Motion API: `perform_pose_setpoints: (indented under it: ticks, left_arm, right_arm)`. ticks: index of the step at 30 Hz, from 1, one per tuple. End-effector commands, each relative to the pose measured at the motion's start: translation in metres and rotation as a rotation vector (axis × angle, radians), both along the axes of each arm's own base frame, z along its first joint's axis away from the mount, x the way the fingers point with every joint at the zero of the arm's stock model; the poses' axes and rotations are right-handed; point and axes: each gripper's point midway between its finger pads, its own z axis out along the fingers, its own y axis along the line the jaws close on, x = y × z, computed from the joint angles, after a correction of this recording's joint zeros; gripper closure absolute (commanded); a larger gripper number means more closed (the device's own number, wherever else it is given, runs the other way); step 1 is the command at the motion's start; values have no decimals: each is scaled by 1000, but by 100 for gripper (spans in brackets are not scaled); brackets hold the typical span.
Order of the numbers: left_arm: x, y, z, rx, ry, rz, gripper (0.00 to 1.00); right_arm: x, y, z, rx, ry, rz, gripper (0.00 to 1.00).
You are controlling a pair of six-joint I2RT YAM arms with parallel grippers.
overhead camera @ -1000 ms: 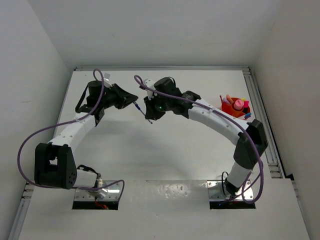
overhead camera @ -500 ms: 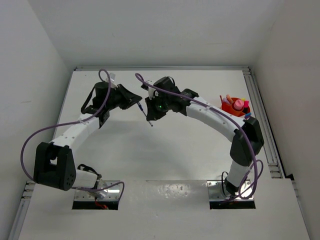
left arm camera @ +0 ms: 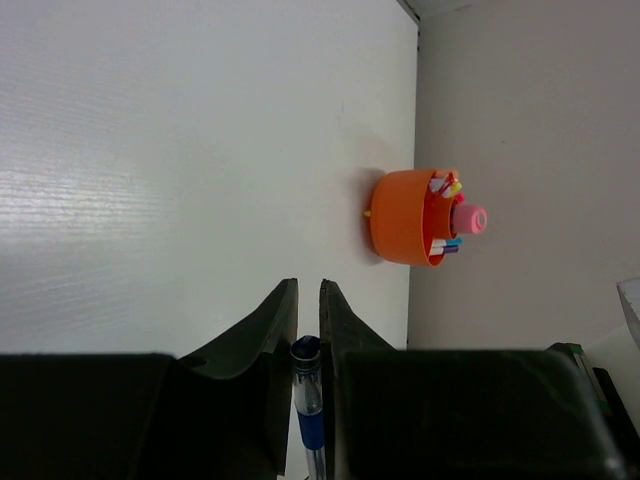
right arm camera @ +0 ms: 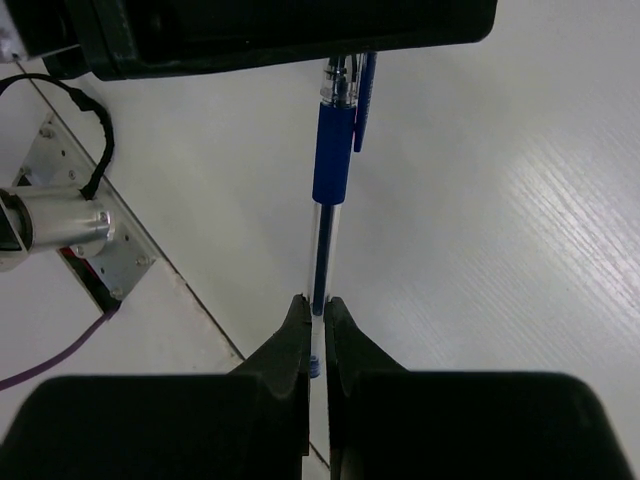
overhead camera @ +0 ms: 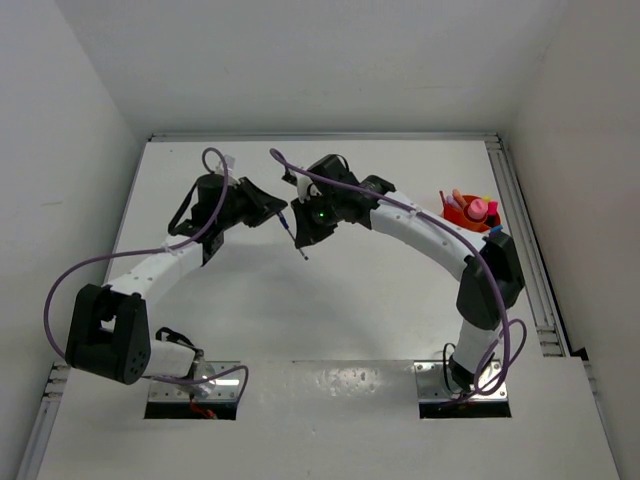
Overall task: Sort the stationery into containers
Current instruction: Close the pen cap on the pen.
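Note:
A thin blue pen (overhead camera: 296,238) with a clear barrel hangs above the table's middle, held at both ends. My left gripper (overhead camera: 282,213) is shut on its upper end; in the left wrist view the pen (left arm camera: 309,405) sits between the fingertips (left arm camera: 283,300). My right gripper (overhead camera: 302,240) is shut on the barrel's lower end, and in the right wrist view the pen (right arm camera: 330,160) runs from its jaws up to the left gripper (right arm camera: 280,30). The orange bowl (overhead camera: 452,215) stands at the far right, holding several pens and markers and a pink-capped bottle (overhead camera: 479,208).
The orange bowl (left arm camera: 395,230) sits close to the right wall and the rail (overhead camera: 520,220) along the table's right edge. The arms' metal base plates (overhead camera: 195,385) lie at the near edge. A purple cable (overhead camera: 75,275) loops off each arm.
Both grippers, with the pen between them, have shifted a little to the right and toward the near edge. The grips have not changed.

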Motion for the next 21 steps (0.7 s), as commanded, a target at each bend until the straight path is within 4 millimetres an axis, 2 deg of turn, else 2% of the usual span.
perform_pose_setpoints:
  ticks: [1,6,21]
  left_arm:
    - [-42,-32,-14,-33,89,-167,100]
    - [-46,-41,-13,-39,95,-191,100]
    - [-59,-49,-27,-13,122,-221,100]
  right_arm:
    - [55,37,78,230,-260,-39,100]
    - [58,37,77,225,-267,-42,100]
    - [69,27,81,229,-276,-66,100]
